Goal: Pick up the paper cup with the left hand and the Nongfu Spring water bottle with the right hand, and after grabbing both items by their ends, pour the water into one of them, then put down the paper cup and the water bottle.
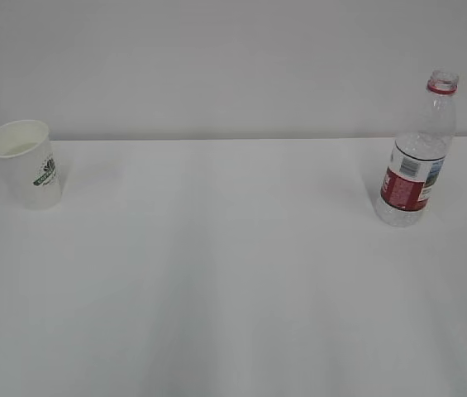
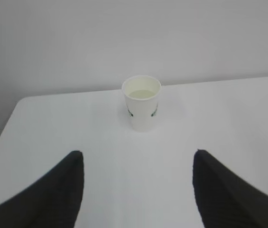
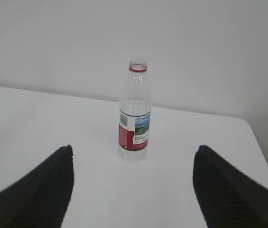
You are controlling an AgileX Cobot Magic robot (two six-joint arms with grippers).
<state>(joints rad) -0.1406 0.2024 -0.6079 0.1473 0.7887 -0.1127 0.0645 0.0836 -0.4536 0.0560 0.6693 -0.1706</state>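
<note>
While both black pincers stand spread wide and grip nothing, the left pincer [image 2: 138,190] faces the white tapered paper cup [image 2: 142,102] upright on the smooth white bench [image 1: 233,289]; the right pincer [image 3: 134,190] faces the clear ribbed plastic bottle [image 3: 134,114], red-labelled, capless, upright, well apart from the cup.

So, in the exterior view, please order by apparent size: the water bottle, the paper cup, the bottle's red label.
1. Water bottle, tallest.
2. Paper cup, shorter but wider; similar distance from the camera.
3. Red label, smallest.
</note>
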